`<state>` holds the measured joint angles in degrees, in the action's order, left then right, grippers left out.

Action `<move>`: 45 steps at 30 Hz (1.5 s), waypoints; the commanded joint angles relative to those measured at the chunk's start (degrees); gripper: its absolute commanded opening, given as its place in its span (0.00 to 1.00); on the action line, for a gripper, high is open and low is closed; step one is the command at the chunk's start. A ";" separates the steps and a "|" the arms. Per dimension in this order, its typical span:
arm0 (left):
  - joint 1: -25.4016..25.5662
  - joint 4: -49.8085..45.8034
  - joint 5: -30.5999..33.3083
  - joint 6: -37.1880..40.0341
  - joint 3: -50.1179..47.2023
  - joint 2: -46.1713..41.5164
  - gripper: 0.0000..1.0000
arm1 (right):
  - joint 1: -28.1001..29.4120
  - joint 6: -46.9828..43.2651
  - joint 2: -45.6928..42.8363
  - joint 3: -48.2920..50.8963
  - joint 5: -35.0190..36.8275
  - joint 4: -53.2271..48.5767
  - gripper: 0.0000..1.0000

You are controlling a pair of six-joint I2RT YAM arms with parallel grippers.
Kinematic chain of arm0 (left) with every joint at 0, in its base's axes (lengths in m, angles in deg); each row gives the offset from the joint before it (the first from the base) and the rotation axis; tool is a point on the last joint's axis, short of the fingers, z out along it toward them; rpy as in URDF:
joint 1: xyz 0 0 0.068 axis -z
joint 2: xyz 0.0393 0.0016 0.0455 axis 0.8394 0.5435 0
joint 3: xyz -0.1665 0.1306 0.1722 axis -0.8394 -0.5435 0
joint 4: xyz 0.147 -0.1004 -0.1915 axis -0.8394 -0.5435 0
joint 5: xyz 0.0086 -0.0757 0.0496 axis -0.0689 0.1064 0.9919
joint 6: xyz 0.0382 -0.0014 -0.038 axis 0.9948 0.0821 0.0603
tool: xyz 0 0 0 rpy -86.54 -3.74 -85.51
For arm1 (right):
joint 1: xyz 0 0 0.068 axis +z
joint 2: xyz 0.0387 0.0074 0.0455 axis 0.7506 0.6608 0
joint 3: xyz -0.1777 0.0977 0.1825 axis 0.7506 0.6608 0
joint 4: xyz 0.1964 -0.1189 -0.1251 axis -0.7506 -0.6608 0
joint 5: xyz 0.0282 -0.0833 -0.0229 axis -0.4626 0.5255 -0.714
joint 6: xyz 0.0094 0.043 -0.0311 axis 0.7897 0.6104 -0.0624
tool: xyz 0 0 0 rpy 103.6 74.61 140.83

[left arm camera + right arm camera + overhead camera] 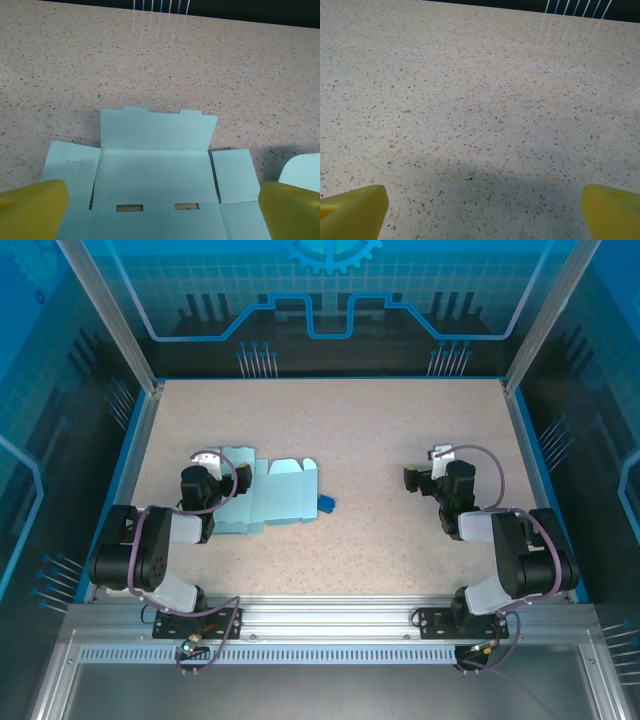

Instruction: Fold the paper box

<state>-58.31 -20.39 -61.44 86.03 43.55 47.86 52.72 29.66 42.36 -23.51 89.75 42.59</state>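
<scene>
Where everything rests, table [400,430]: speckled beige top; its right half carries no object.
Left arm [150,550]: bent low at the near-left corner and reaching forward over the card, probably so that its wrist camera looks obliquely forward across the panels it must crease.
Right arm [520,555]: bent the same way at the near-right corner, its wrist over bare table, well apart from the card; seemingly waiting to help.
Paper box [270,498]: pale cyan die-cut card lying unfolded in the left half of the table, about midway between the near and far edges. No wall is raised yet, so the folding is judged to be at its start.
Far flap [157,131]: tabbed along its outer edge and apparently lifted slightly off the table, to judge by the shadow behind it.
Left fingers [32,210]: yellow, spread wide and holding nothing. The card's middle panel, with its two slots [130,207], lies between and just beyond them, and the side panels run toward each fingertip. The tips are held above the card, not touching it.
Right fingers [612,210]: also spread wide and empty, with speckled table between them.
Cube [326,504]: tiny and dark blue, just beside the card's right edge; not part of the fold, and liable to be nudged.
</scene>
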 commanded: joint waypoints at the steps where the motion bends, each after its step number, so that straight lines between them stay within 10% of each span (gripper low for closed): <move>1: 0.09 2.11 -0.35 1.12 1.02 0.18 0.99 | -0.58 -0.63 0.14 -0.95 -0.81 1.59 1.00; 24: 0.04 1.18 1.20 0.52 1.27 -0.26 0.99 | -0.52 -0.41 -0.01 -1.13 -0.27 1.49 1.00; 34: -0.09 -33.98 6.37 -13.00 12.18 -19.39 0.99 | -2.22 10.50 -18.64 -11.18 5.56 -28.63 1.00; 39: 1.42 -43.93 -6.19 -24.57 17.95 -22.72 0.99 | 8.31 11.84 -21.14 -21.51 6.12 -48.71 1.00; 45: 8.40 -50.99 -6.25 -31.70 19.23 -25.08 0.99 | 25.72 19.80 -8.31 -35.12 -2.08 -61.98 0.96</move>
<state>-51.43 -63.29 -64.94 60.79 61.56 23.49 73.92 43.82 28.26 -54.53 92.85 -7.03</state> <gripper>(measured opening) 0.989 0.971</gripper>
